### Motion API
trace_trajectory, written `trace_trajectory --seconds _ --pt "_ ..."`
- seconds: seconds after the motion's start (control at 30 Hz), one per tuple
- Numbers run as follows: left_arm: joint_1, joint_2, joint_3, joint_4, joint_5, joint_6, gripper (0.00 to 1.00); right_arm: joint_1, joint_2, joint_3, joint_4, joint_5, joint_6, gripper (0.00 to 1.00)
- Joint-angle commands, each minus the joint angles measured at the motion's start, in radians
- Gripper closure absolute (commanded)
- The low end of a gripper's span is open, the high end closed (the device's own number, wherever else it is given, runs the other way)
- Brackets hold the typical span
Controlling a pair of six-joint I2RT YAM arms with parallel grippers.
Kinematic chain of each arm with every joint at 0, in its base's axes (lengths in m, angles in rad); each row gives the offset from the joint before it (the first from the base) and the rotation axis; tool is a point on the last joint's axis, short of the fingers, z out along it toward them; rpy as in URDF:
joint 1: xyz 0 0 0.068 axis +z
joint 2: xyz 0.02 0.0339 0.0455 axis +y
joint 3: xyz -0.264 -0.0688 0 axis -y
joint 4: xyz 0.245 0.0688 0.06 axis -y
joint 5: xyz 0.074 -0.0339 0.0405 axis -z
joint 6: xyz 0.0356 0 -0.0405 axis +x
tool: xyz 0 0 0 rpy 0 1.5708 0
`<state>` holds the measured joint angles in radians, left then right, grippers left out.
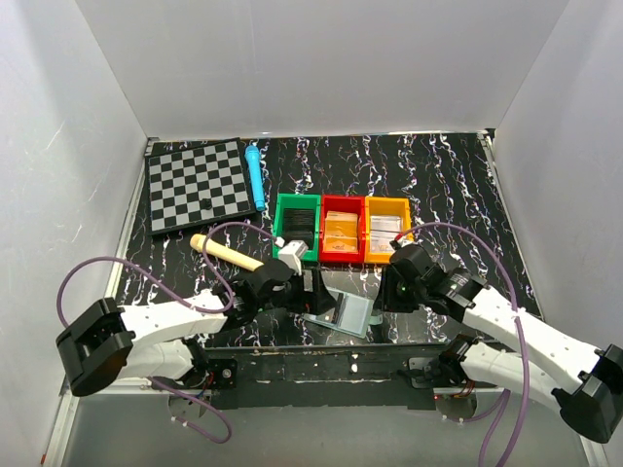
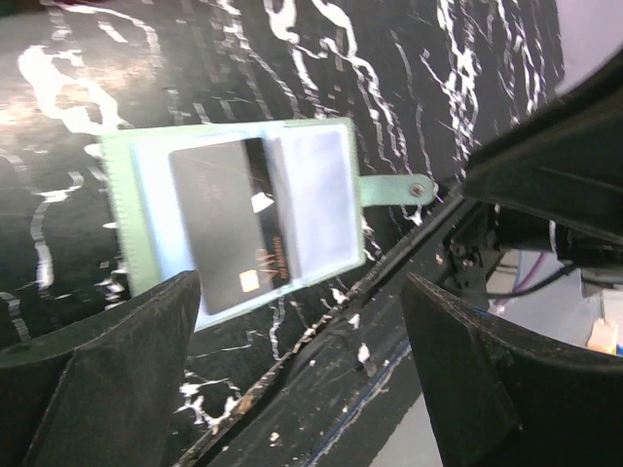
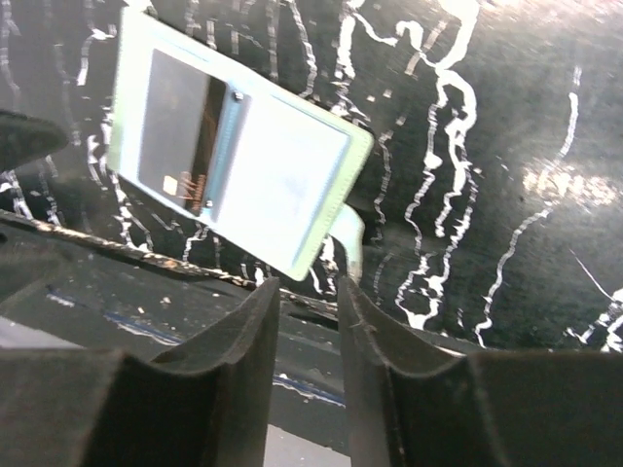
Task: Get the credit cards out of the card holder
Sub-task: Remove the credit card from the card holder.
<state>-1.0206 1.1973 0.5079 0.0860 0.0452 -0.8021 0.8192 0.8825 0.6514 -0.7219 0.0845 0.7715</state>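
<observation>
The card holder (image 1: 343, 313) lies open and flat near the table's front edge, between my two grippers. Its left panel (image 2: 146, 229) holds a dark credit card (image 2: 226, 226) with a gold chip; the right panel (image 2: 316, 199) shows only pale blue. In the right wrist view the card holder (image 3: 282, 185) shows the same card (image 3: 173, 134), and its side tab (image 3: 350, 233) points toward my fingers. My left gripper (image 2: 302, 360) hovers wide open just short of the holder, holding nothing. My right gripper (image 3: 307, 302) stands open with a narrow gap, its tips just short of the tab and apart from it.
Green (image 1: 297, 226), red (image 1: 342, 231) and orange (image 1: 386, 226) bins stand in a row behind the holder. A wooden stick (image 1: 226, 253) lies to the left, with a checkerboard (image 1: 195, 185) and a blue toy microphone at the back left. The table's front edge (image 1: 321, 342) runs right by the holder.
</observation>
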Motion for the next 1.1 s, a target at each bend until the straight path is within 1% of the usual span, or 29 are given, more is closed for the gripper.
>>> trace_trajectory --seconds 0.0,0.07,0.13,0.2,0.27,0.47,0.67,0.87,1.07 --pt "0.077 -0.056 -0.061 -0.028 -0.028 -0.026 0.18 0.001 0.022 0.014 0.105 -0.110 -0.014 0.64" --pt "0.105 -0.070 -0.088 -0.032 -0.031 -0.032 0.19 0.001 0.064 -0.004 0.156 -0.155 0.005 0.64" --pt "0.112 -0.084 -0.111 -0.034 -0.030 -0.035 0.20 0.001 0.094 -0.042 0.235 -0.215 0.032 0.61" --pt "0.116 -0.087 -0.126 -0.037 -0.031 -0.037 0.21 0.001 0.119 -0.062 0.291 -0.227 0.055 0.58" --pt "0.116 -0.082 -0.132 -0.045 -0.065 -0.043 0.22 0.001 0.151 -0.068 0.309 -0.221 0.064 0.56" --pt "0.117 -0.051 -0.161 0.003 -0.045 -0.060 0.23 -0.002 0.249 -0.082 0.312 -0.181 0.084 0.52" --pt "0.117 -0.012 -0.169 0.078 0.062 -0.045 0.23 -0.028 0.286 -0.088 0.271 -0.123 0.081 0.50" --pt "0.117 0.022 -0.184 0.135 0.104 -0.057 0.23 -0.084 0.337 -0.079 0.274 -0.126 0.016 0.49" --pt "0.117 0.045 -0.197 0.179 0.130 -0.074 0.24 -0.104 0.429 -0.024 0.295 -0.146 -0.049 0.49"
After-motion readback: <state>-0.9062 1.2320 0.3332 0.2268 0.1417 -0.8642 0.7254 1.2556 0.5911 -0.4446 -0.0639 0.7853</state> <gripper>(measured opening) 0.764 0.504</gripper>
